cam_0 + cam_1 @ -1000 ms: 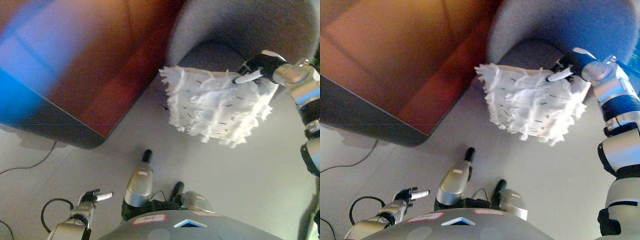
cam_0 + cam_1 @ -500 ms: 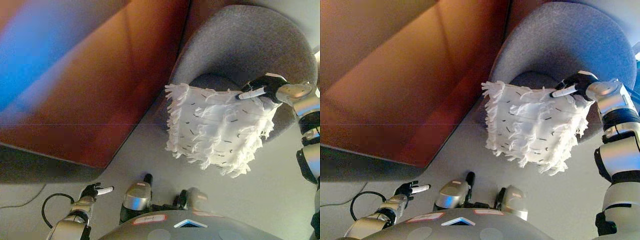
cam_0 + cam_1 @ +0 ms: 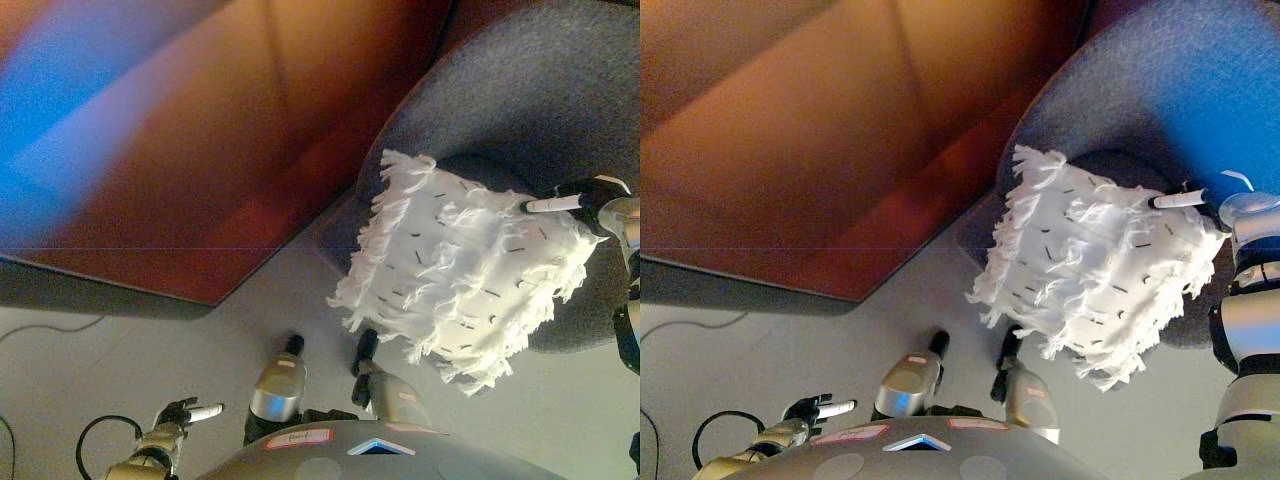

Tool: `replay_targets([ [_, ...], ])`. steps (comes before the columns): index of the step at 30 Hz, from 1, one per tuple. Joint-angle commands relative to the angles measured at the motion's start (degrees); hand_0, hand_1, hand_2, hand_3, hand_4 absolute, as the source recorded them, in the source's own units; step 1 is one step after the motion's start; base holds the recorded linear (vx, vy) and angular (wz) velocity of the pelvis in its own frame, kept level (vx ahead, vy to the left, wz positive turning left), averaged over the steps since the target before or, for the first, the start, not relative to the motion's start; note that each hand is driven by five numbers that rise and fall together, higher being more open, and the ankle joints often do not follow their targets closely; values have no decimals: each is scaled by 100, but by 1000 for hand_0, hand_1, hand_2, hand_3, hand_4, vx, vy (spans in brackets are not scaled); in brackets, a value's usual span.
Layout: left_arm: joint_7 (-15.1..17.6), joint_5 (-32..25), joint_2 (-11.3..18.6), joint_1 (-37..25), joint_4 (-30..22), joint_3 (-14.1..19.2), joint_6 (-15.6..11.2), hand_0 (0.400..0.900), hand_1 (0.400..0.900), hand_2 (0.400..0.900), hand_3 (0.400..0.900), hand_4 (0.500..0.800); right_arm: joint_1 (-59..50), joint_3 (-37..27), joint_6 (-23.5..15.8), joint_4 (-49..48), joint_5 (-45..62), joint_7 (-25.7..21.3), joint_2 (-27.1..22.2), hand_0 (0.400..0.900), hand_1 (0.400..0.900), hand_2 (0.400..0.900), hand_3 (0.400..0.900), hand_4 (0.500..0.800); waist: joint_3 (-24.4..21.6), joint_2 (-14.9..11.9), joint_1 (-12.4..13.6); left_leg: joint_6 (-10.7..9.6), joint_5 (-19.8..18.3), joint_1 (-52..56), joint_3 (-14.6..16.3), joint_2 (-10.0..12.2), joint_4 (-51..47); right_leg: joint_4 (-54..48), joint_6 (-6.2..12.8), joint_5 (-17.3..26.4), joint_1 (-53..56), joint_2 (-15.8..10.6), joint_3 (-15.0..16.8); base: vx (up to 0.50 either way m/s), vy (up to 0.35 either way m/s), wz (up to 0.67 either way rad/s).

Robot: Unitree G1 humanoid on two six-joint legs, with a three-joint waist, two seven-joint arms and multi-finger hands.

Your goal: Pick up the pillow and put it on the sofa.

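Note:
A white fringed pillow (image 3: 465, 275) with small dark dashes hangs in the air in front of the grey round sofa chair (image 3: 520, 110). My right hand (image 3: 585, 197) is shut on the pillow's upper right corner and holds it up over the front edge of the seat; it shows in the right eye view (image 3: 1195, 200) too. The pillow's lower fringe hangs over the floor. My left hand (image 3: 180, 415) is low at the lower left, empty, with its fingers open.
A large reddish-brown wooden cabinet (image 3: 200, 140) fills the upper left and stands close beside the chair. Grey floor (image 3: 150, 340) lies between the cabinet and me.
The camera has shifted. My right hand has carried the pillow further toward the sofa chair's seat, and the chair now fills more of the upper right. My left hand stays low and idle.

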Motion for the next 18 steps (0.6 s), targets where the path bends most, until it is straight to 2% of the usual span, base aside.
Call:
replay_targets([
  [1, -275, 28, 629, -70, 148, -163, -300, 900, 900, 900, 900, 800, -1297, 36, -163, -80, 87, -831, -945, 900, 900, 900, 900, 800, -169, 95, 9, 59, 1013, -218, 15, 60, -837, 774, 482, -976, 308, -404, -136, 0, 0, 0],
  [7, -350, 40, 709, -97, 272, -101, -420, 900, 900, 900, 900, 800, -1426, 130, -62, 54, -119, -1018, -920, 900, 900, 900, 900, 800, -230, 156, -47, 32, 947, -78, 9, 50, -851, 767, 420, -1061, 422, -393, -132, 14, 10, -4],
  [10, -356, 71, 732, -90, 276, -78, -419, 900, 900, 900, 900, 800, -1404, 45, 170, 98, -102, -1240, -960, 900, 900, 900, 900, 800, -276, 155, -83, 26, 915, -18, 40, 49, -863, 710, 430, -1053, 485, -397, -102, -1, 20, -7],
  [13, -309, 73, 704, -39, 297, -82, -468, 900, 900, 900, 900, 800, -1329, -43, 341, 199, -193, -1260, -1030, 900, 900, 900, 900, 800, -334, 144, -119, 21, 895, 63, 91, 61, -905, 624, 449, -1031, 562, -391, -58, -4, 29, -9],
  [18, -351, 94, 779, 6, 339, 25, -551, 900, 900, 900, 900, 800, -1082, -208, 248, 228, -38, -1243, -1170, 900, 900, 900, 900, 800, -456, 72, -205, 32, 842, 229, 250, 77, -987, 482, 499, -988, 712, -400, -4, -21, 39, -18],
])
